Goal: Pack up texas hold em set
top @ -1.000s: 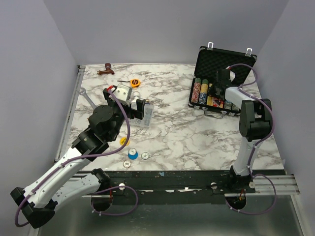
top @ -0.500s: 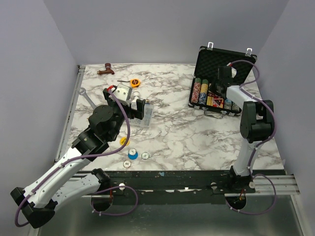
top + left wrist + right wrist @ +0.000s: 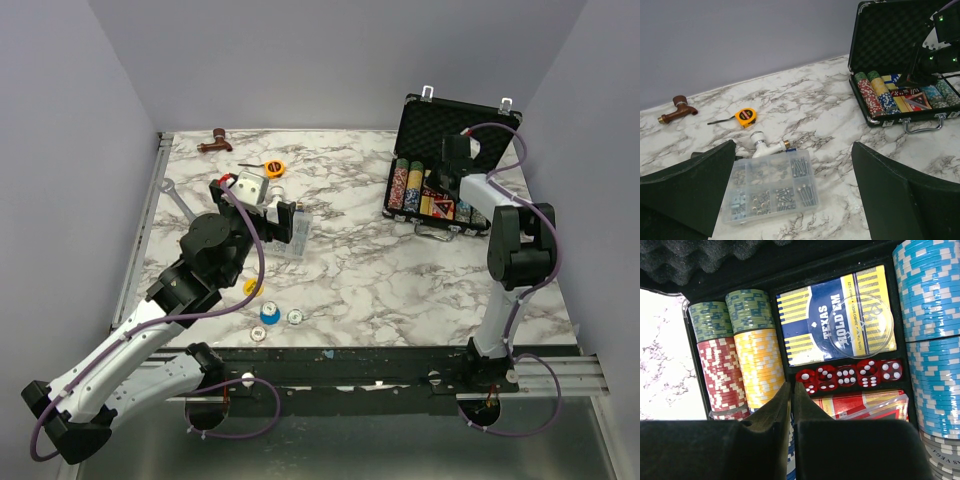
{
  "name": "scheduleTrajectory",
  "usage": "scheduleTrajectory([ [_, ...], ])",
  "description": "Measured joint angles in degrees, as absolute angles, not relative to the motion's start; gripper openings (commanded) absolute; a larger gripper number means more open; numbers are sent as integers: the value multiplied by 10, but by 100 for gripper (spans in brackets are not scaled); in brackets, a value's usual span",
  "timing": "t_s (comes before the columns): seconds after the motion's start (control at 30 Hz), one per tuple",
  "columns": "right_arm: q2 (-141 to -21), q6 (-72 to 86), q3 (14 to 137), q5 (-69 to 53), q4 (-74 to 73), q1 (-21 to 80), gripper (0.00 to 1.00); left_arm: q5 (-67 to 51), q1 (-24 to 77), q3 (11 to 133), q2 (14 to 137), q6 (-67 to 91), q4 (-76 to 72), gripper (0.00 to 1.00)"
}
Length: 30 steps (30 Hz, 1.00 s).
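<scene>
While the left gripper (image 3: 793, 150) hangs wide open and empty over the compartment box (image 3: 771, 187), discs (image 3: 270, 313) lie at the table's seven o'clock; at two o'clock the right gripper (image 3: 791, 390), pinched shut on nothing, hangs over the open case (image 3: 430, 125).

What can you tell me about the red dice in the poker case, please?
Five red dice show, translucent-looking with white pips, lying side by side in a narrow slot of the black case. They sit between the blue and yellow card box and a red card pack, next to the yellow chips. The right gripper, shut, hovers by the leftmost die.
</scene>
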<state>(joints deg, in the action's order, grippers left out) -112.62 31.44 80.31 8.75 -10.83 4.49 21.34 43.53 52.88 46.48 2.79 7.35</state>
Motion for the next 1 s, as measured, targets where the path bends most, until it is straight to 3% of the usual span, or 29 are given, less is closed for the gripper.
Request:
scheduleTrajectory([
  [0.5, -1151, 315, 809, 88, -117, 45, 11, 213, 435, 529, 472, 28, 74, 99],
  [1.0, -1203, 310, 889, 78, -124, 45, 16, 213, 436, 529, 475, 28, 74, 99],
])
